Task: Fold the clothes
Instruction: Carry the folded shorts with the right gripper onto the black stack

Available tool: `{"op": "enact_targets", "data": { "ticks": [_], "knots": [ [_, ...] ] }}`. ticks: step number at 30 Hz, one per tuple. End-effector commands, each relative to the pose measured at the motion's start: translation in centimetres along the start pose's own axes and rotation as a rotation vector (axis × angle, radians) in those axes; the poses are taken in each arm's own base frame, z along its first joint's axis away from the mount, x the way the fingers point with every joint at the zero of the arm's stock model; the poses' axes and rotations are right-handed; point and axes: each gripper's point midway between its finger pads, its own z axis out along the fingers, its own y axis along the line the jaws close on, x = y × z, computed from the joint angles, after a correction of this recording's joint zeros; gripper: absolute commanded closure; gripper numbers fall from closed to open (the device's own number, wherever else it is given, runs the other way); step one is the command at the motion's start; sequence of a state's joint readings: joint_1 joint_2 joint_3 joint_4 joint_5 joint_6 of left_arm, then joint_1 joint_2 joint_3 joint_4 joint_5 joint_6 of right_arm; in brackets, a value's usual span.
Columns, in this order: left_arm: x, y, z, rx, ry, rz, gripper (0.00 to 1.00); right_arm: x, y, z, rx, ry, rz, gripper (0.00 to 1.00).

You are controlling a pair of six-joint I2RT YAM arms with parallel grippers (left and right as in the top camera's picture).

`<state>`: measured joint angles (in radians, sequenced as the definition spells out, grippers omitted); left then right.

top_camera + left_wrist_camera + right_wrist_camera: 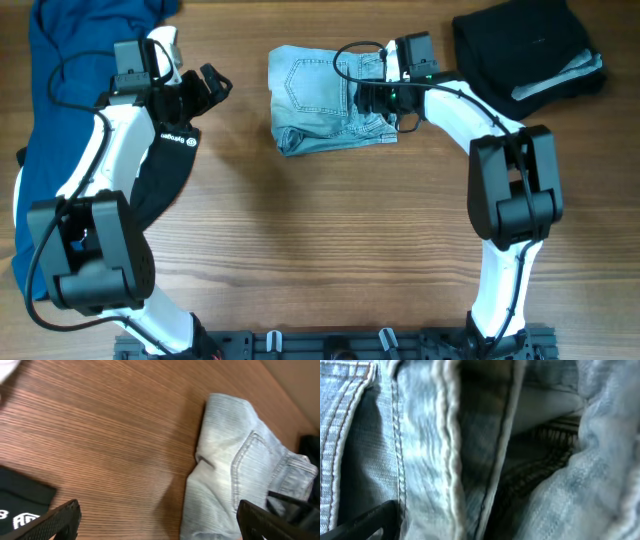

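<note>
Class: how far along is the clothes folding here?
Done: the jeans lie folded, and a black pile sits folded top right. In hand: the right gripper is at the jeans' edge, grip unclear. To do: the navy garment and black logo piece lie unfolded by the open left gripper.

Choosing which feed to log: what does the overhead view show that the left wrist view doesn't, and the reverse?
Only overhead: a blue garment at far left, the black folded pile top right in full, the right gripper clearly at the folded light-blue denim jeans. Only left wrist: the jeans' pocket stitching up close. Both: those jeans, the black cloth with white logo, the wooden table.
</note>
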<state>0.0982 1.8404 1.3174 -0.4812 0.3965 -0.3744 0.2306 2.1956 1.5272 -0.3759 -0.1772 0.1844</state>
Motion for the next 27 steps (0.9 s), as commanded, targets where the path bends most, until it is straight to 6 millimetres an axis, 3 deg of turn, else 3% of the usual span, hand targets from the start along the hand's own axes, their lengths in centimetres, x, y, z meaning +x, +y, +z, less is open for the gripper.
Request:
{"op": "enact_targets", "data": {
  "ticks": [1, 3, 4, 6, 7, 9, 10, 11, 12, 15, 17, 20, 21, 22, 25, 27],
  "knots": [
    [-0.4, 0.6, -0.4, -0.045, -0.023, 0.032, 0.01, 3.0, 0.0, 2.6, -0.024, 0.095, 0.075, 0.0],
    [-0.4, 0.6, -0.4, -0.045, -0.022, 0.031, 0.0, 4.6, 1.2, 2.9, -0.091, 0.168, 0.184, 0.0],
    [-0.2, 0.7, -0.4, -0.048, -0.015, 0.029, 0.0, 6.5, 2.4, 3.1, -0.161, 0.258, 0.289, 0.01],
    [0.2, 0.8, -0.3, -0.054, -0.001, 0.025, 0.0, 8.8, 3.9, 3.3, -0.245, 0.37, 0.38, 0.09],
    [0.3, 0.9, -0.4, -0.057, 0.005, 0.022, 0.0, 9.5, 4.6, 3.5, -0.294, 0.402, 0.393, 0.22],
    [0.6, 1.0, -0.4, -0.061, 0.015, 0.018, 0.0, 10.3, 5.0, 4.0, -0.328, 0.436, 0.408, 0.62],
    [0.7, 1.0, -0.4, -0.062, 0.019, 0.017, 0.0, 10.3, 4.9, 4.1, -0.328, 0.432, 0.407, 0.68],
    [0.8, 1.0, -0.4, -0.065, 0.025, 0.015, 0.0, 9.9, 4.9, 4.3, -0.335, 0.413, 0.4, 0.91],
    [0.9, 1.1, -0.4, -0.066, 0.027, 0.014, 0.0, 8.9, 5.3, 4.4, -0.366, 0.377, 0.384, 0.96],
    [0.9, 1.0, -0.3, -0.066, 0.028, 0.015, 0.0, 5.8, 7.5, 3.9, -0.533, 0.265, 0.293, 0.96],
    [0.9, 1.0, -0.3, -0.066, 0.028, 0.015, 0.0, 3.0, 8.5, 2.5, -0.622, 0.193, 0.276, 0.96],
    [0.9, 1.1, -0.3, -0.07, 0.025, 0.015, 0.0, -3.6, 8.8, -4.4, -0.673, 0.044, 0.289, 0.96],
    [0.8, 1.3, -0.4, -0.083, 0.019, 0.015, 0.0, -4.9, 8.8, -6.1, -0.667, 0.004, 0.297, 0.96],
    [0.7, 1.6, -0.4, -0.1, 0.012, 0.015, 0.0, -7.4, 8.8, -9.6, -0.653, -0.085, 0.305, 0.96],
    [0.6, 1.8, -0.4, -0.113, 0.007, 0.016, 0.0, -11.9, 7.5, -15.9, -0.618, -0.258, 0.4, 0.96],
    [0.6, 1.8, -0.4, -0.114, 0.006, 0.016, 0.0, -14.2, 6.1, -19.1, -0.622, -0.36, 0.452, 0.96]
  ]
}}
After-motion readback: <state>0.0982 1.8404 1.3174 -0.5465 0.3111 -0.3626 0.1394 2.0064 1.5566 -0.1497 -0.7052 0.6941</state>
